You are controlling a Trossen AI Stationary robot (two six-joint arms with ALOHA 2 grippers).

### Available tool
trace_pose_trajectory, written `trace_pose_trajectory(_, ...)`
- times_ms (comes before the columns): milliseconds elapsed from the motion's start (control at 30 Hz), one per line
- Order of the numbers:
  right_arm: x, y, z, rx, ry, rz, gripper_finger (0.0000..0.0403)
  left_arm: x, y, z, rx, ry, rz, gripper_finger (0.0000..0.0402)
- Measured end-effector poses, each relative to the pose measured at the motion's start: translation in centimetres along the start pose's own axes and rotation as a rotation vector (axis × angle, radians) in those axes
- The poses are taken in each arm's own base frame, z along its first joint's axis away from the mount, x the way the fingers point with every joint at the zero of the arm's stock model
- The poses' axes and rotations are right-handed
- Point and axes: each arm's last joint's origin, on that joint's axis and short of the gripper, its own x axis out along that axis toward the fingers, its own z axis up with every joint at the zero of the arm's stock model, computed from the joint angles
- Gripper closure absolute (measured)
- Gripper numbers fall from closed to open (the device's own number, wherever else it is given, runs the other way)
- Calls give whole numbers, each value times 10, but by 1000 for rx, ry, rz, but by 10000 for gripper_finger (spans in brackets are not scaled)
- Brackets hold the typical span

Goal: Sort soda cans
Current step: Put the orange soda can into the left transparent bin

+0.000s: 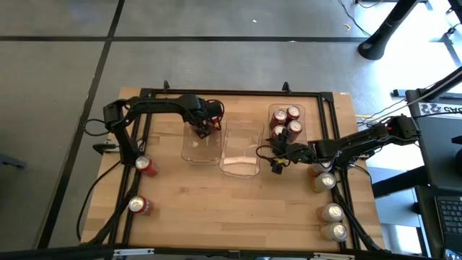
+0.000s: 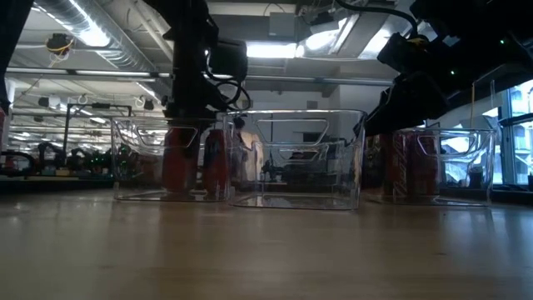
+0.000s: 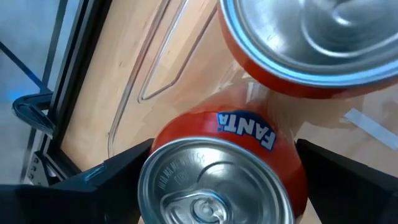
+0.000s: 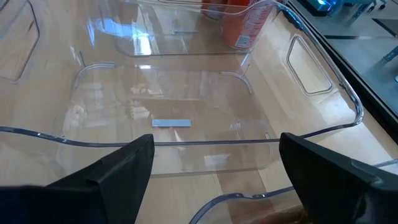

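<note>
Left gripper (image 3: pixel 214 180) spread wide around upright orange Fanta can (image 3: pixel 224 168) inside clear plastic bin (image 1: pixel 201 146), right gripper (image 4: pixel 214 171) unclenched, empty, above neighbouring clear bin (image 4: pixel 186 146)

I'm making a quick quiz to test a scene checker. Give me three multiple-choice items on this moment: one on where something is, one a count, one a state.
1. The left tool hangs over:
A. the left-hand clear bin
B. the right-hand clear bin
C. no bin at all

2. How many red cans stand loose on the left side of the table?
A. one
B. two
C. four

3. The right tool is:
A. shut on a red can
B. open and empty
C. shut on nothing

Answers:
1 A: the high view shows it above that bin.
2 B: the high view shows two by the left arm, outside the bins.
3 B: in the right wrist view its fingers stand wide apart with nothing between them.
</note>
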Motion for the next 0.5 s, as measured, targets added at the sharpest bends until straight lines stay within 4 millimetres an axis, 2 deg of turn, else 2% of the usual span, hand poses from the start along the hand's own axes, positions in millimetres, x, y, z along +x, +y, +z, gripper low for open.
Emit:
trace_pose_trajectory(200, 0, 0, 0, 0, 0, 0, 56, -6, 2, -1, 22, -20, -7, 48)
trace_pose_trajectory(500, 0, 0, 0, 1, -2, 0, 56, -42, 21, -3, -4, -73, -17, 47)
